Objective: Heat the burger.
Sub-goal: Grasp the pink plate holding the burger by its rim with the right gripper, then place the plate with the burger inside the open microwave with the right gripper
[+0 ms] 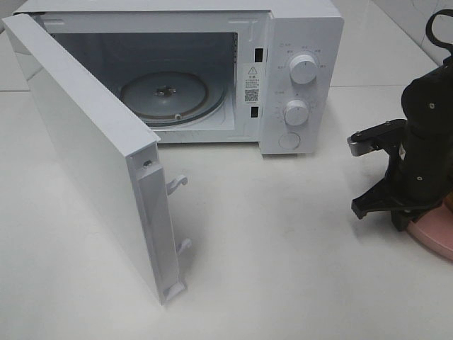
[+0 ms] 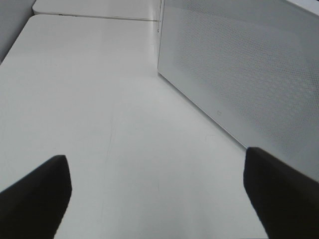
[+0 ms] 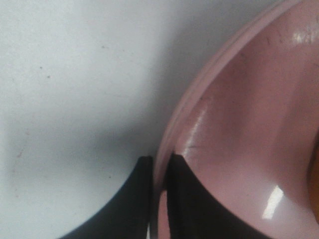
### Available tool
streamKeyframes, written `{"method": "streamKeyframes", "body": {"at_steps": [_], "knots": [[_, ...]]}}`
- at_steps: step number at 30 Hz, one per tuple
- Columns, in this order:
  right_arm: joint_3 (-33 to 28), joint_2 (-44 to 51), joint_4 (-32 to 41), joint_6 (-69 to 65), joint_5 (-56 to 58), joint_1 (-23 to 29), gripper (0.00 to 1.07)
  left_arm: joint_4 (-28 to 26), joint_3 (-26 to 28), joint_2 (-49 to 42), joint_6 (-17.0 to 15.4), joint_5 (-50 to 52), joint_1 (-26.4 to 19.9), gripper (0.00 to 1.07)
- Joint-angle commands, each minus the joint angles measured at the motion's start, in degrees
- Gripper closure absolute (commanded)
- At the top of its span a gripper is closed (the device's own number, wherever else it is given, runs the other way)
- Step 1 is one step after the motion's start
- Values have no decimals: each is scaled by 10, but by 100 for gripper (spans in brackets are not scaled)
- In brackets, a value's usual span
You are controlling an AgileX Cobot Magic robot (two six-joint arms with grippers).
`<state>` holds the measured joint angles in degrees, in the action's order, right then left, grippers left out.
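In the high view the microwave [image 1: 301,42] cavity at upper centre stands open with only the glass turntable [image 1: 166,95] on its floor, but the door [image 1: 85,163] juts out across the left half and bars any approach from there. The bare table [image 1: 283,248] at lower centre leaves a wide lane to the opening. At the right edge the right gripper [image 1: 403,219], pinching the pink plate [image 1: 439,237], crowds the corner with its black arm [image 1: 425,134].

Exterior cam: high, in front, looking down on worktop [image 1: 283,248] and open microwave [image 1: 301,42]. Left wrist: low behind left end effector [image 2: 155,155], skimming worktop along a microwave panel. Right wrist: very close on pink plate [image 3: 239,124] rim. Same plate sits at exterior's right edge.
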<state>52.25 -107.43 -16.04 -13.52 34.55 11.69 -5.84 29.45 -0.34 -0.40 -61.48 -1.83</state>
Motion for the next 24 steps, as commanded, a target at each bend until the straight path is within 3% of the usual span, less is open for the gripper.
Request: {"method": "streamKeyframes", "body": {"at_steps": [1,24], "knots": [[1,6,-19,-24,22,-2,107,-4,1,-1,-1,1,1,21],[-18,82,-178,-147,128,85,107,-4,1,-1,-1,1,1,21]]}}
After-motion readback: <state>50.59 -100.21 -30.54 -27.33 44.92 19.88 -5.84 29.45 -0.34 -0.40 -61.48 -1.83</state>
